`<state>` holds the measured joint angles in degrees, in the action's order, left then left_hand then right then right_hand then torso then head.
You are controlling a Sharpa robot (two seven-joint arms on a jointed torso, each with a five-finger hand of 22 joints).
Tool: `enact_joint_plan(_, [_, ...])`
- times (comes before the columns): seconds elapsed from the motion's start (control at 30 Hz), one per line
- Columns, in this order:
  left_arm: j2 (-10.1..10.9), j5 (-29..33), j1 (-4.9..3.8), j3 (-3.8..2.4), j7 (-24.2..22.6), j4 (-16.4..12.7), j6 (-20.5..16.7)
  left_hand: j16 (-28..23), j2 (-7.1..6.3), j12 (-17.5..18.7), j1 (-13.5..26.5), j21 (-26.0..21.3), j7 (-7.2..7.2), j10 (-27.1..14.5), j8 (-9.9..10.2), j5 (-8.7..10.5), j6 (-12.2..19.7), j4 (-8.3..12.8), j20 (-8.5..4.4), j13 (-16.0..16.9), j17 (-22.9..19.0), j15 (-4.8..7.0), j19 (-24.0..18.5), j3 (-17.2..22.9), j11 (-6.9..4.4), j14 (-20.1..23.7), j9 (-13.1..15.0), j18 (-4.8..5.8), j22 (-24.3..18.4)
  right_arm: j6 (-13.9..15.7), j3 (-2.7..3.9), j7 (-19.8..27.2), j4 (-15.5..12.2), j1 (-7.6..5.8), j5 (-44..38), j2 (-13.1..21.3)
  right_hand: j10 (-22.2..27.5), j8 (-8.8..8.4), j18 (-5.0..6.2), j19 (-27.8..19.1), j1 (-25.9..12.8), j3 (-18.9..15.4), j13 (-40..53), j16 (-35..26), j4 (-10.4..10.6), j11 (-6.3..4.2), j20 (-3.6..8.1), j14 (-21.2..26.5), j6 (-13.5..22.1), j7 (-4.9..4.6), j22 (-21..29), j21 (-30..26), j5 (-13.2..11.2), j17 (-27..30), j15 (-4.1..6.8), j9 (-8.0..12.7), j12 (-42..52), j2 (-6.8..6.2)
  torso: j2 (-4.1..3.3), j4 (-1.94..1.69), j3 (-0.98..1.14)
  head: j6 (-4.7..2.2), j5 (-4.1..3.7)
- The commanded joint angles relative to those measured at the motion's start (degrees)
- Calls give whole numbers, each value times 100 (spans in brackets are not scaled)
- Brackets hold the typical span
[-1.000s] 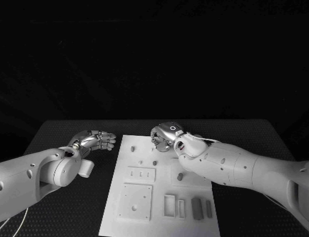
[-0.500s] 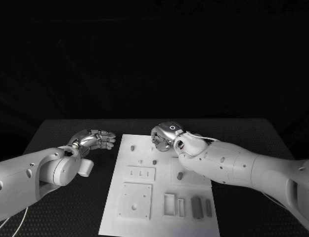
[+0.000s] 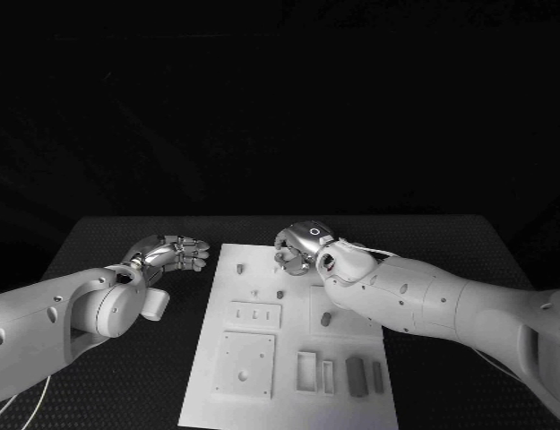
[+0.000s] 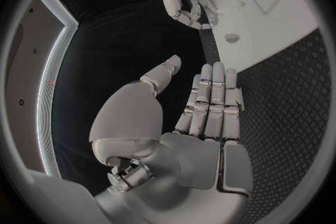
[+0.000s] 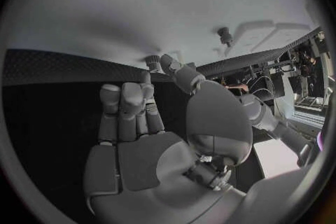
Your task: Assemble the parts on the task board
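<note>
Silver right hand (image 3: 300,246) low, fingers partly curled and holding nothing, over the board's (image 3: 293,358) far edge beside small parts (image 3: 241,268); left hand (image 3: 170,253) open over the table (image 3: 124,242).

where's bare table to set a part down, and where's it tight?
Free: the black table right of the task board and beyond the right arm, and the strip along the table's far edge behind both hands. Tight: the far end of the board, where the right hand is low beside small parts, and the strip left of the board under the left hand.
</note>
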<state>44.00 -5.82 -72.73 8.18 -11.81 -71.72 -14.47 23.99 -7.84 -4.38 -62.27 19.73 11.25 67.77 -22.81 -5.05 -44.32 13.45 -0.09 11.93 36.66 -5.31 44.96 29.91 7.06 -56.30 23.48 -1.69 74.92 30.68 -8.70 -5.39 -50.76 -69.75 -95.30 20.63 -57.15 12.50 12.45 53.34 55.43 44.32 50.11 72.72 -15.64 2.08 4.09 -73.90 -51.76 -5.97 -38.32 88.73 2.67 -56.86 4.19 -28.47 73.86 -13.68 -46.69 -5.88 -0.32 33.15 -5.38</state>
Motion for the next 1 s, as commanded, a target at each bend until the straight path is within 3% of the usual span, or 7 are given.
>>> enact_joint_plan(0.03, [-5,-17,-5,-4,-65,-4,12,-1,-21,25,14,23,-12,-10,40,22,34,-15,-11,10,6,-24,-33,7,9,29,6,-78,123,65,0,49,-17,-4,137,19,19,-58,255,25,32,-153,10,-34,-26,53,-14,11,438,-318,-1,-39,9,-17,-52,18,-14,-95,3,7,1,-1,-7])
enact_joint_plan(0.37, [20,-17,-5,-4,-73,22,-10,-2,-25,26,12,22,-12,-11,42,22,35,-12,-11,12,6,-24,-37,7,9,30,8,-77,123,322,30,263,-371,-150,537,285,50,-73,255,28,75,-414,14,-32,-37,114,-38,14,536,-378,-1,-68,42,-39,-111,16,23,-139,3,13,10,-51,-15])
enact_joint_plan(0.5, [35,-17,-6,-4,-78,31,-10,-2,-26,26,11,22,-12,-11,42,21,35,-11,-11,12,6,-24,-38,7,9,30,9,-77,123,285,195,340,-626,-243,845,525,37,-30,255,39,74,-443,9,-34,-14,99,-46,1,468,-362,0,-76,48,-41,-97,3,36,-104,5,18,8,-103,-32])
enact_joint_plan(0.63, [56,-17,-6,-5,-94,45,-6,-2,-26,26,10,22,-12,-11,42,21,34,-10,-11,13,6,-24,-39,8,9,30,10,-77,123,-6,351,462,-797,-348,1208,851,22,29,255,47,81,-453,0,-41,-1,72,-52,-11,368,-334,-2,-85,57,-42,-73,-12,44,-52,5,27,10,-169,-61])
enact_joint_plan(0.77, [76,-17,-6,-9,-112,52,-16,-1,-25,25,7,23,-13,-9,40,21,31,-10,-11,15,7,-24,-39,9,8,29,13,-77,123,-512,484,686,-705,-380,1856,1150,25,86,255,32,55,-478,-7,-58,-4,44,-63,4,264,-305,-4,-102,105,-44,-45,-23,46,20,8,66,23,-228,-67])
enact_joint_plan(0.93, [92,-17,-6,-14,-119,63,-18,0,-23,23,4,24,-16,-4,36,20,24,-9,-11,18,8,-24,-40,11,7,27,17,-77,123,-968,508,768,-444,-381,2085,1390,90,64,255,-35,-20,-679,-2,-72,-85,40,-90,59,304,-303,-32,-114,347,-71,-35,9,60,100,0,110,55,-290,-62])
enact_joint_plan(1.0, [92,-17,-6,-15,-117,65,-15,0,-23,23,4,24,-16,-4,36,20,23,-8,-11,18,8,-24,-40,11,6,27,18,-77,123,-1067,508,759,-346,-380,2109,1415,105,60,255,-49,-19,-736,0,-72,-91,42,-94,70,315,-305,-41,-114,394,-79,-37,16,65,106,-3,102,58,-305,-75])
